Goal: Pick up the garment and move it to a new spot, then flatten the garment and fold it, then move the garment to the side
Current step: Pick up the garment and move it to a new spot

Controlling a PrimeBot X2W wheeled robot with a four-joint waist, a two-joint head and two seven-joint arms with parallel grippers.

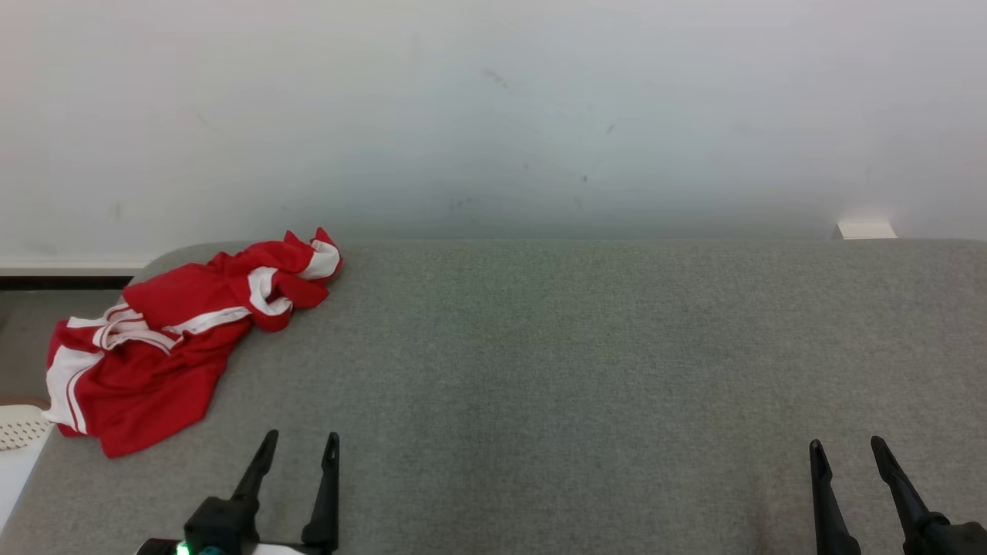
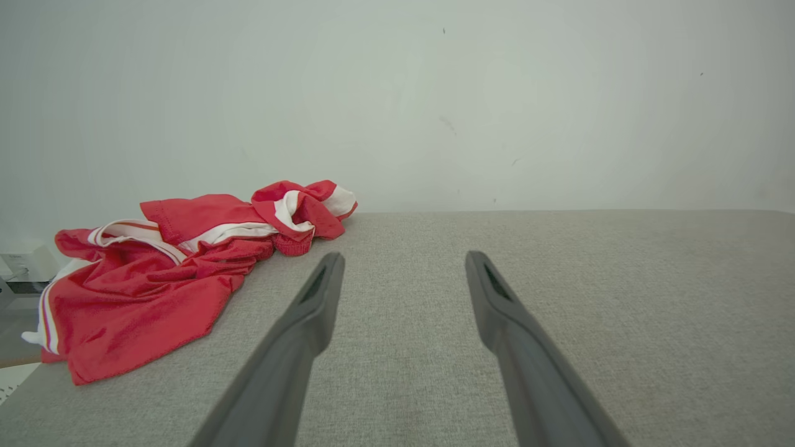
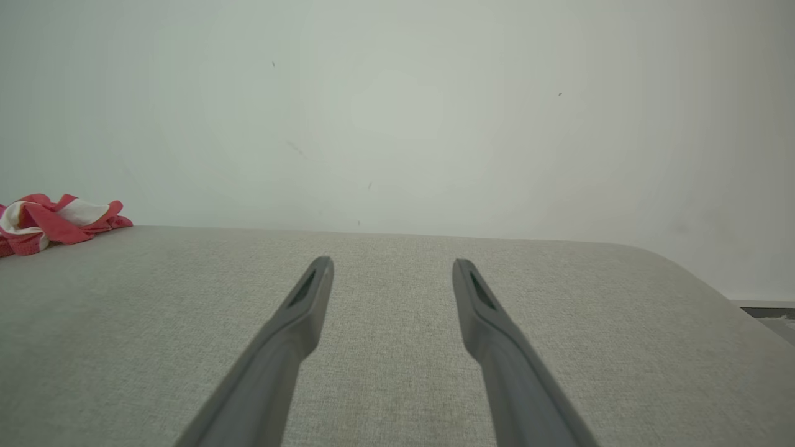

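currently no step is done: the red-and-white garment (image 1: pixel 166 339) lies crumpled at mid-left of the grey padded surface (image 1: pixel 586 362); left gripper (image 1: pixel 299 441) and right gripper (image 1: pixel 847 444) are both released, empty, well apart from it.

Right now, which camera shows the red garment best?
The head view: the whole red garment lies in sight from above. The left wrist view shows it side-on; the right wrist view catches one end.

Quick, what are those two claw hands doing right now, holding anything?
Left gripper: open, holding nothing; the red garment lies apart from it.
Right gripper: open, holding nothing.
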